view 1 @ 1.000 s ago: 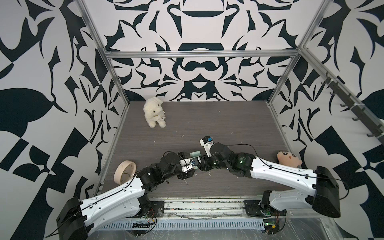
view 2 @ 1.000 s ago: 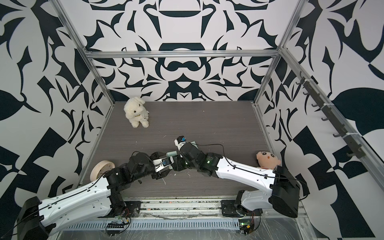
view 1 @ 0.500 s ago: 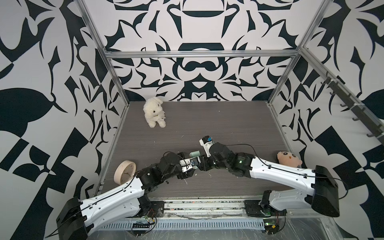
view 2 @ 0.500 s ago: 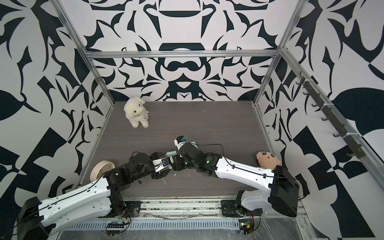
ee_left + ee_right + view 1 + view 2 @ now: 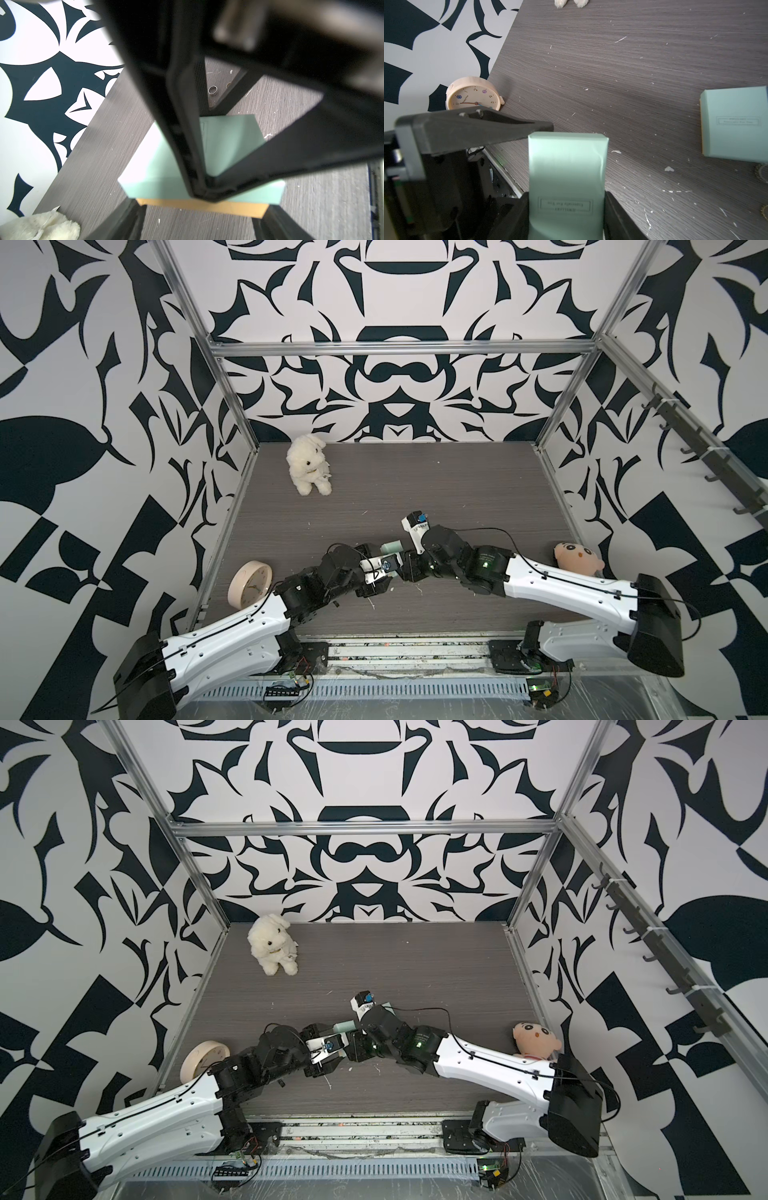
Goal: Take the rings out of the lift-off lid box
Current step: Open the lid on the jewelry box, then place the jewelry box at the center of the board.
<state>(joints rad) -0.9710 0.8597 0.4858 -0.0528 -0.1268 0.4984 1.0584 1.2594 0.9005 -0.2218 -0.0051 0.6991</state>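
Note:
The lift-off lid box (image 5: 166, 162) is mint with a tan base (image 5: 199, 204); in both top views it lies between the two arms (image 5: 390, 547) (image 5: 345, 1026). My left gripper (image 5: 198, 220) is shut on the tan base, one finger at each end. My right gripper (image 5: 566, 207) is shut on the mint lid (image 5: 566, 166), which sits on the base. Two small rings lie on the table beyond the box in the left wrist view: a dark one (image 5: 213, 91), and one half hidden (image 5: 228, 85) behind the right gripper.
A second mint box (image 5: 735, 124) (image 5: 388, 1006) lies on the table by my right wrist. A cream clock (image 5: 249, 584) leans at the left wall. A white plush (image 5: 309, 464) sits far left, and a doll head (image 5: 577, 558) lies at the right wall.

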